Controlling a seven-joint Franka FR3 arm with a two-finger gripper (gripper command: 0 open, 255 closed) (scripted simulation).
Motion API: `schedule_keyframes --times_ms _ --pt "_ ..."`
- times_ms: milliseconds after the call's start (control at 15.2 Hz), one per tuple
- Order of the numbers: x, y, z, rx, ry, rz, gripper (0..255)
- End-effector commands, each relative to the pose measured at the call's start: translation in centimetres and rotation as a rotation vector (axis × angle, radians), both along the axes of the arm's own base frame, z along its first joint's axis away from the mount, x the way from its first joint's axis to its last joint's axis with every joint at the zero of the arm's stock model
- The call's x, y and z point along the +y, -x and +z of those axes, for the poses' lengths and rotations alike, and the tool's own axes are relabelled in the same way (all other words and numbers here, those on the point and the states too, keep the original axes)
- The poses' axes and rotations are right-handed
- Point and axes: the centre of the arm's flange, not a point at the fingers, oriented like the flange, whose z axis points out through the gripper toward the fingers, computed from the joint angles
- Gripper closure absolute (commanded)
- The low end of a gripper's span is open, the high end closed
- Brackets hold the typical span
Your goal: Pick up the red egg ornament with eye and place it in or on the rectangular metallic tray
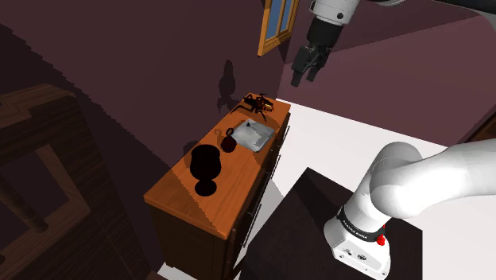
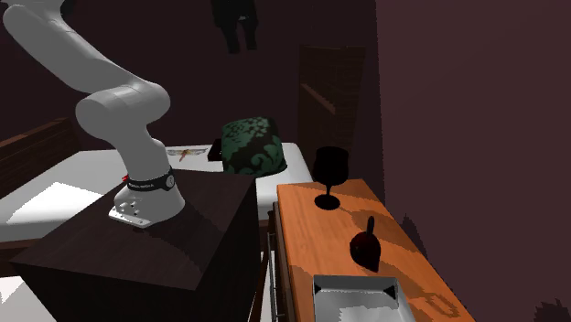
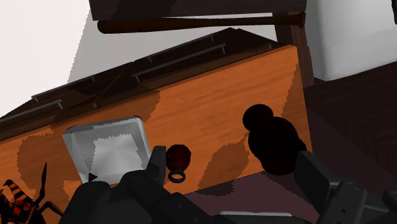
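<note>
Shoulder view: we are seeing the white arm [image 1: 429, 183] reaching up and its claw [image 1: 305, 77] hanging high above the table [image 1: 183, 199]. Second exterior view: the red egg ornament [image 2: 367, 249] is sitting on the table just beside the metallic tray [image 2: 359, 302], outside it. Wrist view: the claw's fingers [image 3: 156, 167] are standing wide apart, gripping nothing, above both the ornament and the tray.

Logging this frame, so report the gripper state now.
Gripper: open, fingers apart, holding nothing. The dark red egg ornament lies untouched on the cabinet top below.
</note>
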Motion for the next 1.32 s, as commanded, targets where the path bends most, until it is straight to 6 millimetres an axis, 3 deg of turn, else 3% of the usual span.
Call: schedule_keyframes --times_ms 0,1254 --pt "0.0 0.0 0.0 0.0 0.0 0.0 0" --pt "-9.6 -14.1 -19.2 -0.09 -0.2 0.023 0"
